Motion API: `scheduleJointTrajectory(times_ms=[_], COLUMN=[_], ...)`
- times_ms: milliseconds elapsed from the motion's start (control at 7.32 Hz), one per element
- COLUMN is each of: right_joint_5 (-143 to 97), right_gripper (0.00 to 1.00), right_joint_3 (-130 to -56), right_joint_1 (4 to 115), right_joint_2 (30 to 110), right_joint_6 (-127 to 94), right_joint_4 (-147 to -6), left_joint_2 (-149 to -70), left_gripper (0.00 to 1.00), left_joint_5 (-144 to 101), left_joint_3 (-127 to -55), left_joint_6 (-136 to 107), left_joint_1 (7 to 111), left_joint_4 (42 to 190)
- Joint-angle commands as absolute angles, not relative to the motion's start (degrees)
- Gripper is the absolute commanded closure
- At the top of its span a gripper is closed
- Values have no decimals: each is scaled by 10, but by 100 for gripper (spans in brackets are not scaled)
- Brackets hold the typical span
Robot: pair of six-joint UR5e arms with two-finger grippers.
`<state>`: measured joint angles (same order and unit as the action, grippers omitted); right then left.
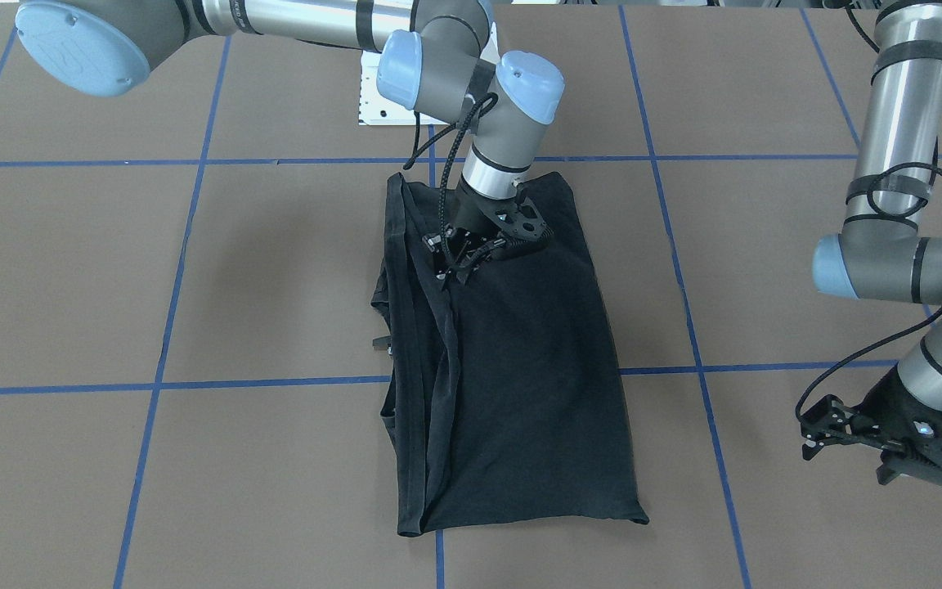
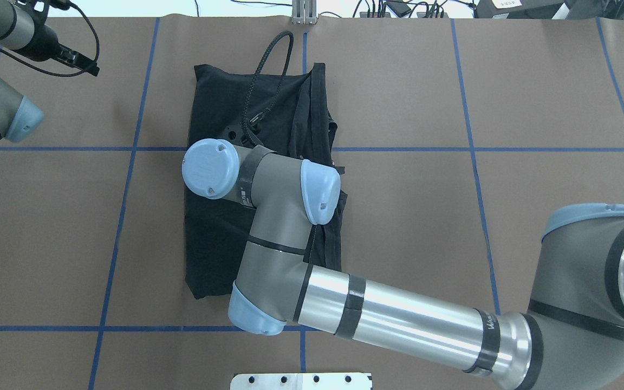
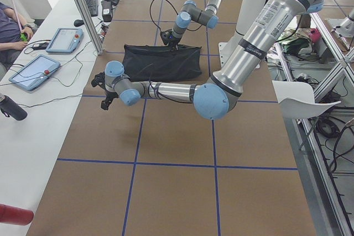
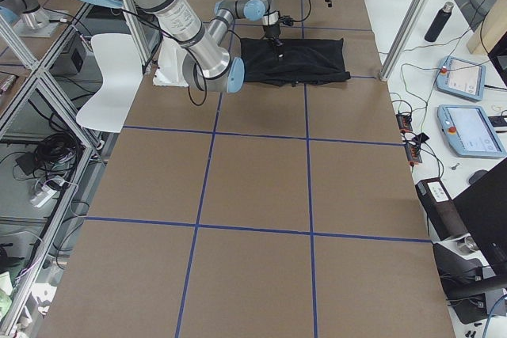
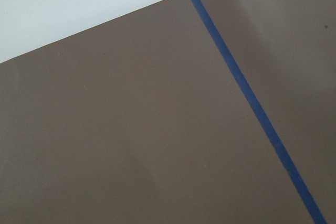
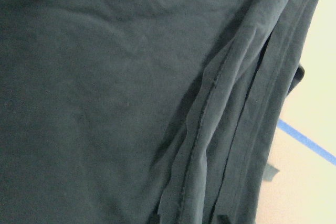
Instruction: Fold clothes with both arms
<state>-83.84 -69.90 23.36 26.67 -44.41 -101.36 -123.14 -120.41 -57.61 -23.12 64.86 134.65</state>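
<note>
Brown paper covers the table (image 1: 111,286), gridded in blue tape lines (image 1: 275,382), and dead centre lies the black T-shirt (image 1: 528,368). It's already folded down to a long, narrow rectangle, plain side up, with no logo showing. Its long axis runs straight away from the robot toward the operators' side. The broad panel is smooth, matte jersey. Along the robot's right edge the layers pile into soft ridges of hems and seams (image 1: 418,327), looser and rumpled.

The right gripper (image 1: 459,255) hovers above the cloth at the end nearer the robot, just where the smooth panel meets those ridges. It's black on black, and the wrist camera sees mostly fabric, but its fingers are partly apart, not pinching cloth.

The left gripper (image 1: 808,435) hangs over bare paper, well apart from the shirt and off its left flank. Its fingers look parted, with nothing between them.

The right arm (image 2: 398,311) is clearly the nearer one. The far end lies along the long axis, away from its fingers. I'd judge a crosswise fold comes next, and the left arm (image 1: 896,123) must come in first.
</note>
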Motion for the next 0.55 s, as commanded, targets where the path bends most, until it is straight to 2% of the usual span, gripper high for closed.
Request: scheduleJointTrajectory(times_ms=[0, 410], right_joint_5=[-838, -841], right_gripper=[54, 56], right_joint_3=[-601, -602], right_joint_1=[244, 247], right_joint_2=[215, 218], right_joint_6=[-438, -406], right_joint_4=[-983, -1015], left_joint_2=[-1231, -1231], left_gripper=[0, 0], left_joint_5=[-1204, -1204], left_joint_3=[-578, -578], left_joint_6=[-231, -231], left_joint_1=[649, 649], left_joint_4=[1346, 1346])
